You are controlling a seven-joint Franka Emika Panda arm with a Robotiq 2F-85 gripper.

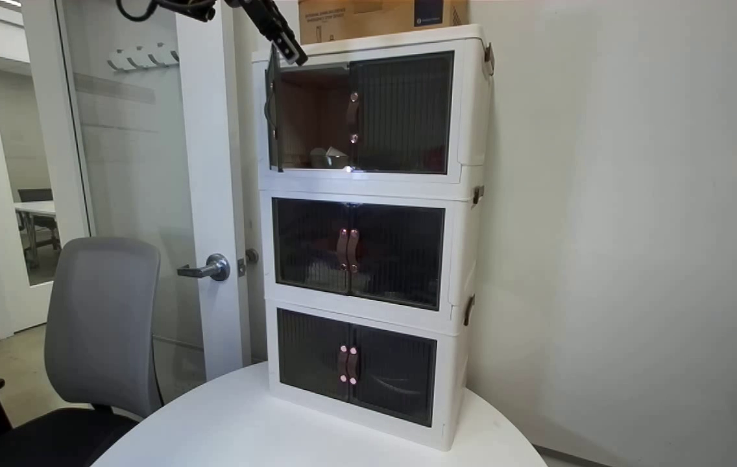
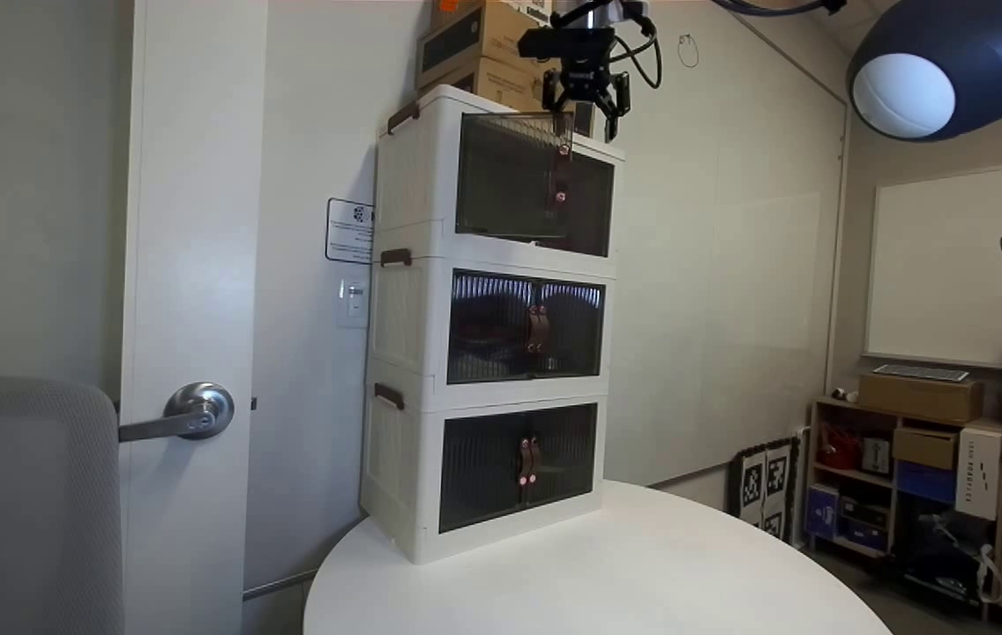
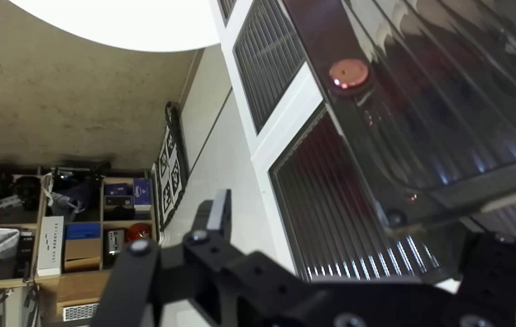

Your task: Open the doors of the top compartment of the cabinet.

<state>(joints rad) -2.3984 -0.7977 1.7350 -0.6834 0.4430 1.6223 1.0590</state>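
White 3-tier cabinet (image 1: 375, 185); at 12 o'clock, 1 top door (image 2: 505, 176) hangs open; its twin (image 1: 404, 110) sits closed; nearby, the gripper (image 2: 586, 129) gapes wide, clasping nothing!

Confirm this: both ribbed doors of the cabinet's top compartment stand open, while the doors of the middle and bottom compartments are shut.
No, the top compartment has only one door open. In an exterior view, the left ribbed door is swung out, while the right ribbed door is shut. The middle doors and bottom doors are shut, as you say.
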